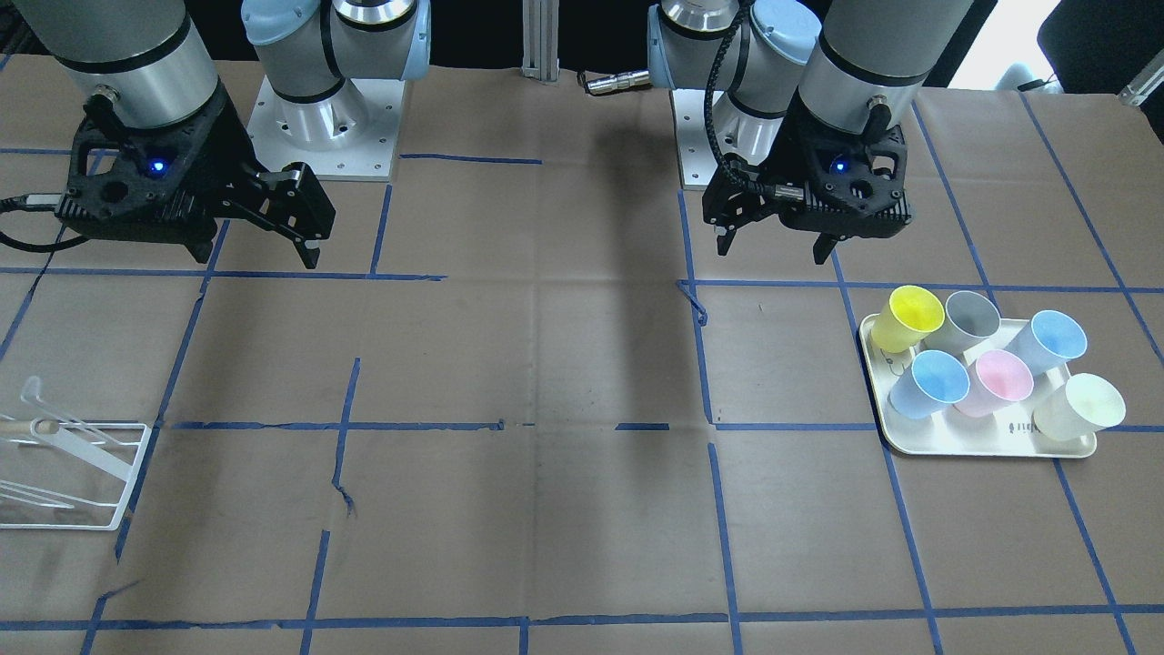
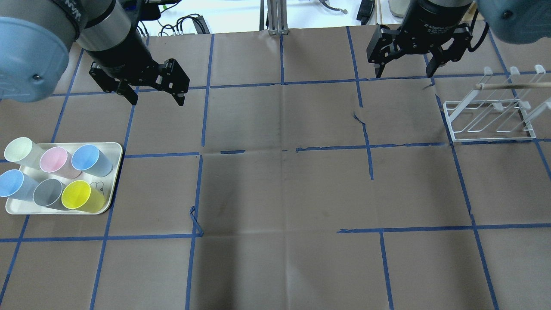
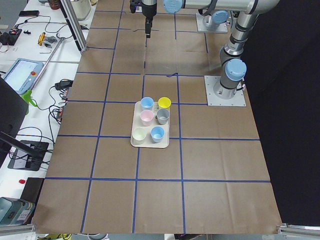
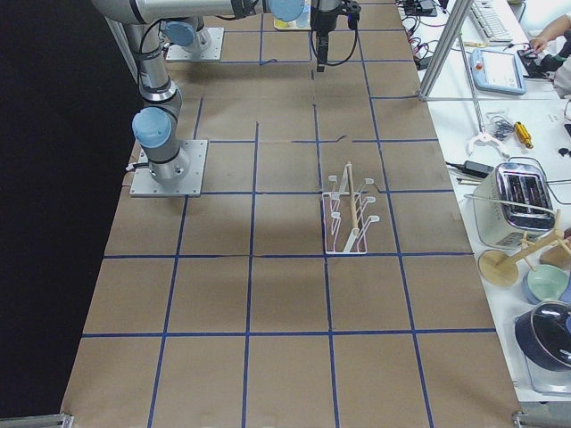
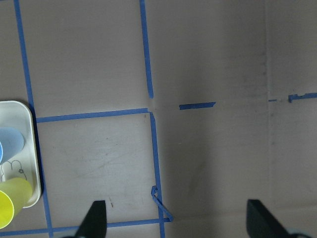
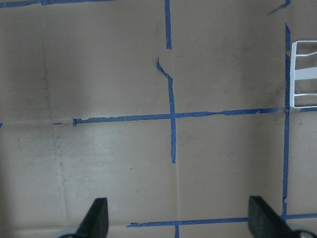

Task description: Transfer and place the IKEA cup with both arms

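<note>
Tray (image 2: 112, 181) at table's left end, cups standing in two rows. Second light-blue cup (image 2: 10, 184) at left end of near row. IKEA cup (image 2: 88, 158) at right end of far row, just beside pink cup (image 2: 55, 160): on its base, mouth up, long axis vertical. Left gripper (image 2: 157, 101) hangs above table beyond tray, jaws spread wide, empty. Right gripper (image 2: 403, 74) also wide apart, empty, near white wire rack (image 2: 490, 116).
</note>
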